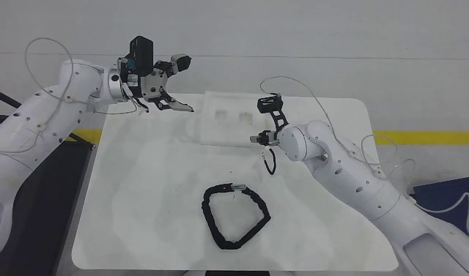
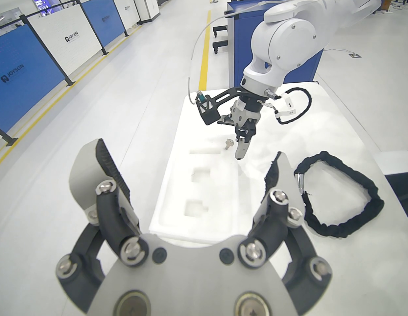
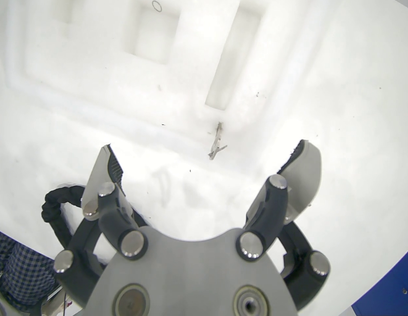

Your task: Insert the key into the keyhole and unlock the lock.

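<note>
A small metal key [image 3: 217,141] stands stuck in the near rim of a white foam tray [image 3: 92,100]. My right gripper [image 3: 204,156] hangs open just above and short of it, not touching; from the left wrist view the key [image 2: 228,143] is just beside the right gripper [image 2: 240,149]. The lock is a black sleeved chain loop [image 1: 234,216] with a metal lock body [image 1: 235,189], lying on the table's front half. The left gripper [image 1: 183,84] is open and holds nothing, raised over the table's far left corner, well away from the chain loop [image 2: 342,195].
The foam tray [image 1: 220,133] with several rectangular recesses lies at the table's back middle. A black cable loop [image 1: 270,162] hangs off the right wrist. Bare white table [image 1: 146,203] spreads at the left and front.
</note>
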`<action>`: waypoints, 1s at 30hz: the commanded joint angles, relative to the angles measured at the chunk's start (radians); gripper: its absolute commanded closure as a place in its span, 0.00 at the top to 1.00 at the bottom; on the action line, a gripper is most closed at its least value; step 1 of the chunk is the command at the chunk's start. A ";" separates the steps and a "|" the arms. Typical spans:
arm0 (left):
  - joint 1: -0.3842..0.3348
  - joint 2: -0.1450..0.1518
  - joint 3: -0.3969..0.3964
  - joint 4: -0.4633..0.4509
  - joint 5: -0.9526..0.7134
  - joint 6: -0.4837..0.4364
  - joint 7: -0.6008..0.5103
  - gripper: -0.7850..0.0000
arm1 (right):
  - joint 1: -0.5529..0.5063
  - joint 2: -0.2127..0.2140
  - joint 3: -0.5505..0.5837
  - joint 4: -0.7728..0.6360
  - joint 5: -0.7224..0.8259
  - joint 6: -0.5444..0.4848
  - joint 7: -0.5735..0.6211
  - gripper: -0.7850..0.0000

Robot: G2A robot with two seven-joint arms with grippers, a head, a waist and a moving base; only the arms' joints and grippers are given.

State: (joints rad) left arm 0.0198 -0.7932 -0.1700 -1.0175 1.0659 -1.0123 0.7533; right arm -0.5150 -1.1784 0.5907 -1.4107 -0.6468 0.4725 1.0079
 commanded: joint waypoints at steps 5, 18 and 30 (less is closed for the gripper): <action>0.000 0.000 0.000 0.000 0.000 0.000 0.000 1.00 | 0.012 -0.015 -0.002 0.026 -0.034 0.040 0.032 0.49; 0.000 0.000 0.000 0.000 0.000 0.000 0.000 1.00 | -0.001 -0.037 0.019 0.036 -0.065 0.110 0.076 0.42; 0.000 0.000 0.000 0.000 0.000 0.000 0.000 1.00 | -0.026 -0.054 0.056 0.052 -0.058 0.123 0.057 0.23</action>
State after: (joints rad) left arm 0.0198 -0.7933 -0.1700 -1.0175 1.0659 -1.0123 0.7533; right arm -0.5402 -1.2311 0.6448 -1.3608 -0.7055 0.5941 1.0654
